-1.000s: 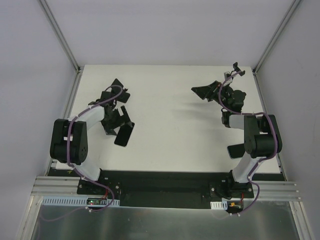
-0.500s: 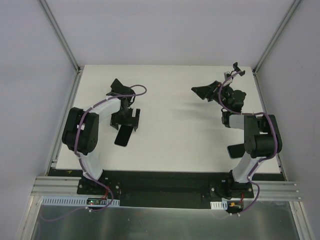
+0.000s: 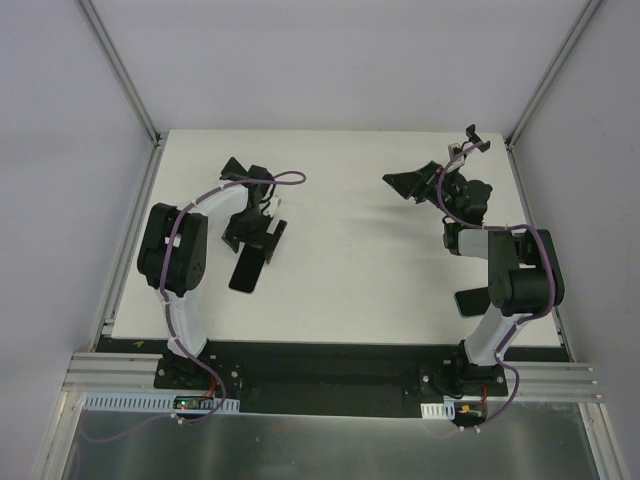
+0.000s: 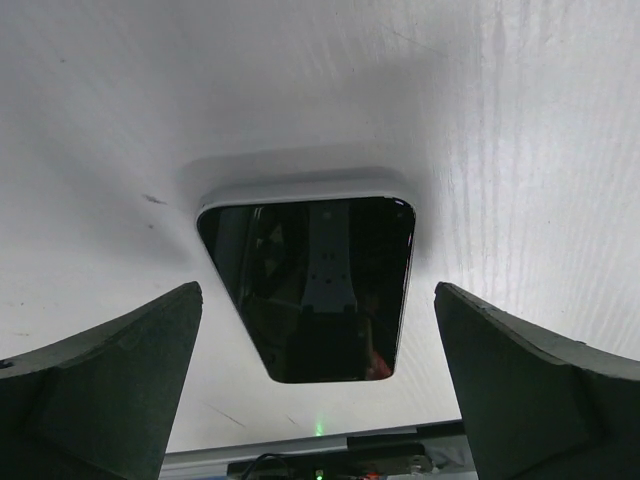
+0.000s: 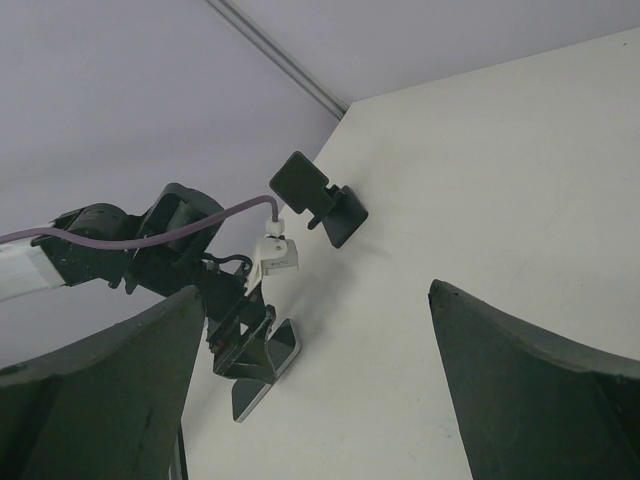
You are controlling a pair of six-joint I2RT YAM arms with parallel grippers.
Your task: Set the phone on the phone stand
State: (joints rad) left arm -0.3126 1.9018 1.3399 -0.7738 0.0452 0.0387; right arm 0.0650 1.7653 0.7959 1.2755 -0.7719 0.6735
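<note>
The phone (image 3: 247, 273) lies flat on the white table, glossy face up; it shows as a phone (image 4: 310, 290) in the left wrist view and a phone (image 5: 258, 388) in the right wrist view. My left gripper (image 3: 254, 238) hangs open over its far end, and in the left wrist view the left gripper (image 4: 316, 292) has one finger on each side of the slab, apart from it. The phone stand (image 3: 478, 144) is at the back left; the left arm hides part of it. My right gripper (image 3: 402, 184) is open and holds nothing.
The small black phone stand (image 3: 233, 167) sits behind the left gripper, seen as a phone stand (image 5: 318, 200) from the right wrist. A dark flat rectangular shape (image 3: 468, 300) lies beside the right arm's lower link. Metal frame posts mark the table's back corners.
The left arm has swung right and turned its open gripper over the phone's far end. The phone and the right arm have not moved.
</note>
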